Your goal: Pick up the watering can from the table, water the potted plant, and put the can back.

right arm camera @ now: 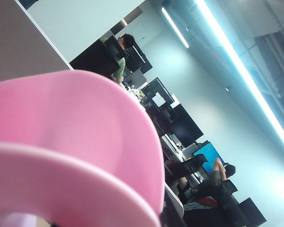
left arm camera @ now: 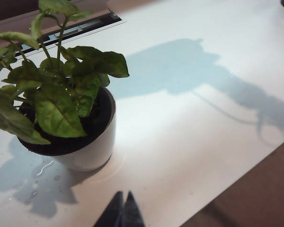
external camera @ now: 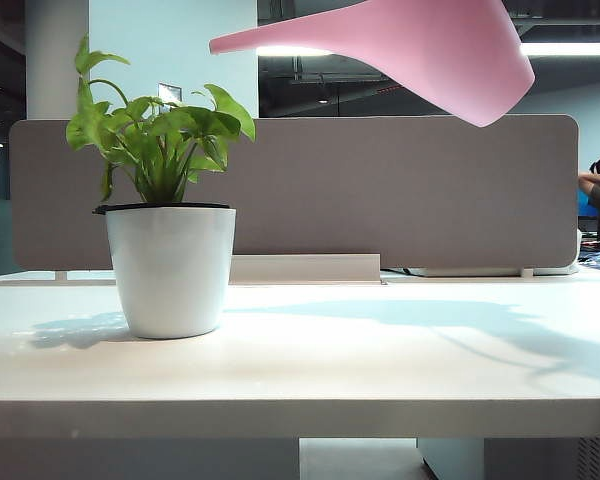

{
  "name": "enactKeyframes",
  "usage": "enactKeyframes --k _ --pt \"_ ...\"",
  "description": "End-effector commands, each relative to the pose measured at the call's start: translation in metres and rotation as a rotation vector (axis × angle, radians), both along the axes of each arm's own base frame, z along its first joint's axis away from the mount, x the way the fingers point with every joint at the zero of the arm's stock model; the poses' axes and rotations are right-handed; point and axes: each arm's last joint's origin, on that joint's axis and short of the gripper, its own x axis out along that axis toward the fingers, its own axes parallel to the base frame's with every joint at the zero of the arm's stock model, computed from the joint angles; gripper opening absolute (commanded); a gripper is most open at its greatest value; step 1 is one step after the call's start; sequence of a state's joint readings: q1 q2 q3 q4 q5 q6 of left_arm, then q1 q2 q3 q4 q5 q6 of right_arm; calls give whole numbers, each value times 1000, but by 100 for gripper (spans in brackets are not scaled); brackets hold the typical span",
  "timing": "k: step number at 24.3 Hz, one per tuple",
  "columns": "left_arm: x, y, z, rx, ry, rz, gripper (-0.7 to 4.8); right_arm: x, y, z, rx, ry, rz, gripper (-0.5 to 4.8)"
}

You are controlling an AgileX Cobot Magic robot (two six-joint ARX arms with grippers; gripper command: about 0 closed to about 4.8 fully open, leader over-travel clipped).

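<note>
The pink watering can (external camera: 440, 50) hangs tilted high above the table (external camera: 380, 350), its long spout (external camera: 270, 40) reaching left toward the potted plant (external camera: 170, 265) and ending just right of and above the leaves. The can's pink body (right arm camera: 75, 137) fills the lower left of the right wrist view and hides my right gripper's fingers, which carry it from out of the exterior view. The plant (left arm camera: 61, 94) stands in its white, black-rimmed pot. My left gripper (left arm camera: 123, 195) hovers shut and empty over the table (left arm camera: 189, 142), out of the exterior view.
A grey partition panel (external camera: 380, 190) runs along the back of the table, with a cable slot (left arm camera: 75, 30) behind the plant. Water drops (left arm camera: 42, 168) lie on the table by the pot. People sit at desks (right arm camera: 217, 175) in the room beyond.
</note>
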State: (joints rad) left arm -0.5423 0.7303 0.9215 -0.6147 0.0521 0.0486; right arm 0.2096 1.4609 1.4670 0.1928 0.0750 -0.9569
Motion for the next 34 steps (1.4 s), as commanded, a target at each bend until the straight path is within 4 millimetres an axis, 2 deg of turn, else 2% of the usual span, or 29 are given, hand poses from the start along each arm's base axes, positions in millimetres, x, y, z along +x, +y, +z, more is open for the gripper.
enactKeyframes --k 1,9,15,28,31,33,34 --pt "0 0 1 -7 -11 -2 4 -11 5 18 8 -108 21 -4" --pt "0 0 1 -7 -11 -2 4 -14 22 16 -90 -116 44 -4" --pt "0 0 1 -6 -11 -2 4 -14 22 16 -145 -124 27 -4" --pt "0 0 1 -7 -11 -2 4 -14 22 15 -143 -115 19 -4" --pt "0 0 1 -6 -11 -2 4 -13 22 12 -118 -68 6 -4" --pt "0 0 1 -7 -11 -2 4 -11 21 4 -33 19 6 -4" --pt "0 0 1 -7 -11 -2 4 -9 20 -5 49 103 16 -5"
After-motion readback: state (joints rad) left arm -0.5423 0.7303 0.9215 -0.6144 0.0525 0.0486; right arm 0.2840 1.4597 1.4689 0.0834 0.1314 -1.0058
